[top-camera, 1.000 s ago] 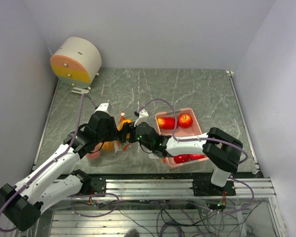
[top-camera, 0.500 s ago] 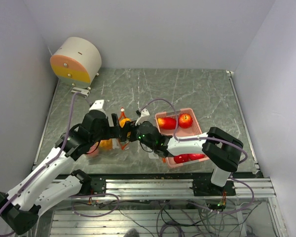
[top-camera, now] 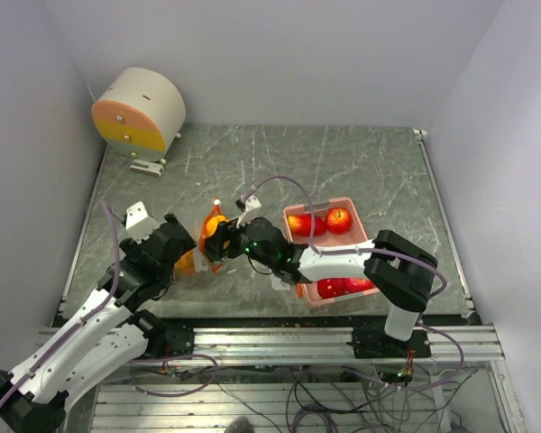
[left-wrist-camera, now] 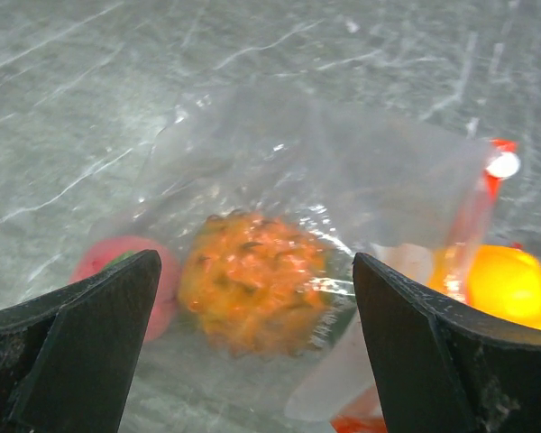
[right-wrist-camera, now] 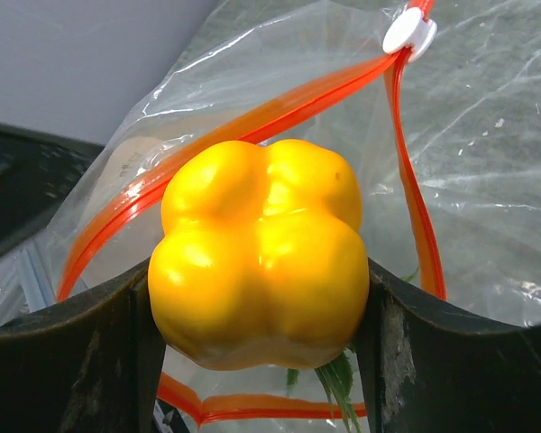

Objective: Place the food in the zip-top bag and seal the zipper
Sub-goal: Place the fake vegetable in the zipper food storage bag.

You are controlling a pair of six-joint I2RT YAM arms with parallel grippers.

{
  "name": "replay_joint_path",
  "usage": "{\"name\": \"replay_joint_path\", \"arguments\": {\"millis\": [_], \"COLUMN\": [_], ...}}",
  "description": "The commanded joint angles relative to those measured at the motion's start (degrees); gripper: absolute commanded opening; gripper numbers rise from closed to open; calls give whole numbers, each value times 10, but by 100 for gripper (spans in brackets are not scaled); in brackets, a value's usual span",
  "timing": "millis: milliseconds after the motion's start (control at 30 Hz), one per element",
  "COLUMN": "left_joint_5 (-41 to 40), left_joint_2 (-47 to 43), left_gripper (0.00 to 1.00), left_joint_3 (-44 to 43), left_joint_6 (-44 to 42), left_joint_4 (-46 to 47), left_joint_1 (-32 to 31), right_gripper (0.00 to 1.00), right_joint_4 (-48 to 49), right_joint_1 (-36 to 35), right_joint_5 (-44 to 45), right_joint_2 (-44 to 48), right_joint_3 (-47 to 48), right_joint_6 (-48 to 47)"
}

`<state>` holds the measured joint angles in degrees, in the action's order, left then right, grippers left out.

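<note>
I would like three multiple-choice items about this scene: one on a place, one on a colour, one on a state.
1. Where is the bumpy orange fruit? A in the zip-top bag; B in the pink basket; C on the table beside the bag.
2. The zipper strip is: A blue; B orange-red; C green.
3. The right gripper is: A open, empty; B shut on the yellow pepper; C out of view.
Key: 1 A, clear film covers it; 2 B, the right wrist view shows it; 3 B, both fingers press its sides.

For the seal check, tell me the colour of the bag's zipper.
Orange-red zipper, with a white slider; clearest in the right wrist view.
</note>
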<state>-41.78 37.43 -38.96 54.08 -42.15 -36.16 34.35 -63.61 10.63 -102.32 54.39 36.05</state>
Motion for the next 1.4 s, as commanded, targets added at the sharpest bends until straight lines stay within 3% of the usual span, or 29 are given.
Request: {"name": "replay_joint_path", "arguments": {"millis": [0, 200, 367, 533, 800, 967, 1100, 1267, 1367], "left_joint_5": [-72, -90, -86, -62, -31, -20, -17, -16, -17], "left_joint_2": [17, 20, 35, 57, 51, 46, 51, 44, 38], "left_gripper": [98, 89, 60, 46, 44, 44, 43, 43, 43], "left_joint_3": [36, 86, 112, 138, 174, 177, 175, 177, 179], "left_joint_6": [85, 127, 155, 154, 132, 120, 117, 117, 120], "left_joint_4": [-15, -2, 19, 60, 117, 124, 124, 123, 119], "left_joint_1": [0, 0, 0, 0, 0, 0, 0, 0, 0], "right_gripper": [59, 59, 59, 58, 58, 62, 74, 100, 100], "right_joint_4": [11, 42, 63, 84, 187, 129, 38, 4, -15], "right_joint_1": [15, 26, 30, 33, 43, 44, 44, 45, 47], "right_joint_5": [-25, -58, -64, -74, -199, -145, -104, -68, -67], "right_joint_2": [-28, -48, -49, -65, -121, -169, -194, -174, -147], "right_joint_3": [26, 26, 25, 26, 80, 145, 185, 149, 129], "right_joint_6": [-7, -2, -12, -15, 16, 21, 32, 46, 33]}}
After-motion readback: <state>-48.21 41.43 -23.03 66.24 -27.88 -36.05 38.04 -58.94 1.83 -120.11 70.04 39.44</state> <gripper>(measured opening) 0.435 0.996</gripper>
